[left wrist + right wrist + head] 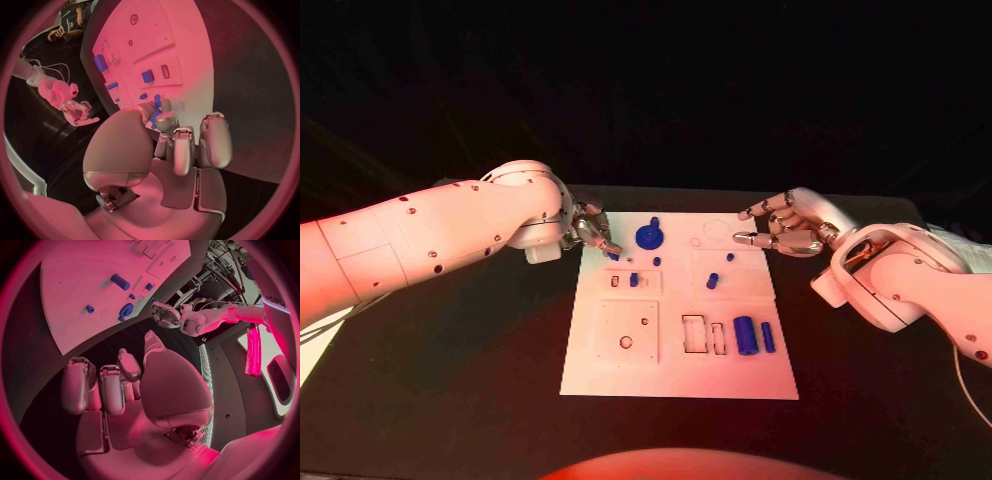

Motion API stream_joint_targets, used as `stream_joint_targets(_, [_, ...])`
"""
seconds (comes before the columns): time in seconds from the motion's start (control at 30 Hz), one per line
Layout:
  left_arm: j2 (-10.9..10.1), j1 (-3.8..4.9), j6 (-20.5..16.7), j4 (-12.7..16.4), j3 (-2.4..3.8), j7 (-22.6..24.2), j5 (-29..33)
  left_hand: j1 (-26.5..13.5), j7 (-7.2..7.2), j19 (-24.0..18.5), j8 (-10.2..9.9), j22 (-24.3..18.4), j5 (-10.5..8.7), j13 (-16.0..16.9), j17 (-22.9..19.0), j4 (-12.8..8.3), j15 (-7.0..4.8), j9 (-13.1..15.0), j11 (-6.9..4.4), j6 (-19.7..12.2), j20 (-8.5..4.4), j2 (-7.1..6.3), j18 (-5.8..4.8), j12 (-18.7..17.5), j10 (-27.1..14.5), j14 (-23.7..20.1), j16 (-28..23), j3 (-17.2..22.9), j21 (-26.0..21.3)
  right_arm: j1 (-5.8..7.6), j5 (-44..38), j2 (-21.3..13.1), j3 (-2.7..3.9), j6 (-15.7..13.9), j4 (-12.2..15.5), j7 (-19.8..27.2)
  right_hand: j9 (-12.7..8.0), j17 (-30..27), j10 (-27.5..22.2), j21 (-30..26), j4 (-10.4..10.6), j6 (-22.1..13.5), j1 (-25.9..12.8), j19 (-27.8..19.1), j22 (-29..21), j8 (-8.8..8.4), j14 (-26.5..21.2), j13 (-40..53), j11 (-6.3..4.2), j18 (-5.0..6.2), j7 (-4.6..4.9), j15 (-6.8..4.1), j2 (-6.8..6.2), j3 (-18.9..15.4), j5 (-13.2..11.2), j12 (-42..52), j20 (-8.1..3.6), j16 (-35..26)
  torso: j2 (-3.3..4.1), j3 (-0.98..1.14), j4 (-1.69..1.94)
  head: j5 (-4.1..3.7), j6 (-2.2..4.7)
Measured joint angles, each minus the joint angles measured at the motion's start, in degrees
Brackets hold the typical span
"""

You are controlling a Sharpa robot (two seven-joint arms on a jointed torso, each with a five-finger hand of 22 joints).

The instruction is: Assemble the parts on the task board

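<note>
On the black table (pixel 459 370) lies the white rectangular task board (pixel 678 375), its long side running away from the robot. At its far left corner the left hand (pixel 589 232) reaches in, fingers (pixel 607 243) bunched downward over the board; the left wrist view shows a small blue piece (pixel 156 106) at their tips, but whether it is pinched or merely touched I cannot tell. Just beside those fingers, toward the board's middle, sits a round blue disc-shaped part (pixel 649 237) with a short blue peg at its far side. A little nearer the robot from the fingertips lie several small blue parts: one short blue pin (pixel 635 280) in the left-hand recess, and another blue pin (pixel 713 281) lying slightly tilted.

Off the board's far right corner, the right hand (pixel 788 228) hovers above the table, fingers curled loosely and apart, holding nothing. Well nearer the robot from it, a thick blue cylinder (pixel 744 335) and a thin blue rod (pixel 767 337) lie side by side, long axes along the board's length, next to two dark rectangular slots (pixel 694 334).
</note>
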Motion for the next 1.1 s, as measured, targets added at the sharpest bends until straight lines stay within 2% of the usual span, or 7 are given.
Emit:
stream_joint_targets(0.2, [-1.3, -1.53, -1.7, 2.7, -0.33, 0.6, -2.3, -0.4, 0.09, 0.0, 0.2, 0.0, -0.04, 0.2, 0.0, 0.0, 0.00, -0.1, -0.01, 0.1, 0.00, -0.35, 0.00, 0.3, 0.0, 0.0, 0.0, 0.4, 0.3, -0.06, 0.0, 0.0, -0.02, 0.0, 0.0, 0.0, 0.0, 0.0, 0.0, 0.0, 0.0, 0.0, 0.0, 0.0, 0.0, 0.00, 0.0, 0.0, 0.00, 0.00, 0.00, 0.00, 0.00, 0.0, 0.0, 0.0, 0.00, 0.0, -0.04, 0.04, 0.12, 0.12, -0.23])
stream_joint_targets(0.53, [-1.5, -3.51, -2.8, 3.7, -0.48, 1.0, -5.9, -0.4, 0.07, 0.0, 0.2, 0.0, -0.09, 0.3, 0.0, -0.1, 0.00, -0.2, -0.21, 0.1, 0.00, -0.88, 0.00, 0.3, 0.2, 0.0, 0.0, 0.9, 0.3, -0.16, 0.1, -0.1, -0.04, 0.0, 0.0, 0.0, 0.0, 0.0, 0.0, 0.0, 0.0, 0.0, 0.0, 0.0, 0.0, 0.00, 0.0, 0.0, 0.00, 0.00, 0.00, 0.00, 0.00, 0.0, 0.0, 0.0, 0.00, 0.0, 0.03, 0.00, -0.01, 0.38, -0.38])
stream_joint_targets(0.7, [-1.9, -3.95, -2.7, 4.2, -0.49, 0.9, -6.7, -0.6, -0.02, 0.0, 0.2, 0.0, -0.21, 0.3, 0.0, -0.1, 0.00, -0.3, -0.21, 0.4, 0.00, -1.02, 0.00, 0.3, 0.2, 0.0, 0.0, 0.9, 0.3, -0.19, 0.1, -0.1, -0.05, 0.0, 0.0, 0.0, 0.0, 0.0, 0.0, 0.0, 0.0, 0.0, 0.0, 0.0, 0.0, 0.00, 0.0, 0.0, 0.00, 0.00, 0.00, 0.00, 0.00, 0.0, 0.0, 0.0, 0.00, 0.0, 0.05, 0.00, -0.04, 0.34, -0.37])
stream_joint_targets(1.1, [-1.9, -4.26, -2.0, 4.7, -0.40, 0.8, -7.5, -0.8, -0.01, 0.0, 0.2, 0.0, -0.21, 0.3, 0.0, -0.2, 0.00, -0.3, -0.01, 0.4, 0.00, -1.24, 0.00, 0.3, 0.4, 0.0, 0.0, 1.0, 0.3, -0.21, 0.2, -0.1, -0.05, 0.1, 0.1, 0.0, 0.0, 0.0, 0.0, 0.0, 0.0, 0.0, 0.0, 0.0, 0.0, 0.00, 0.0, 0.0, 0.00, 0.00, 0.00, 0.00, 0.00, 0.0, 0.0, 0.0, 0.00, 0.0, 0.05, -0.01, -0.01, 0.16, -0.63])
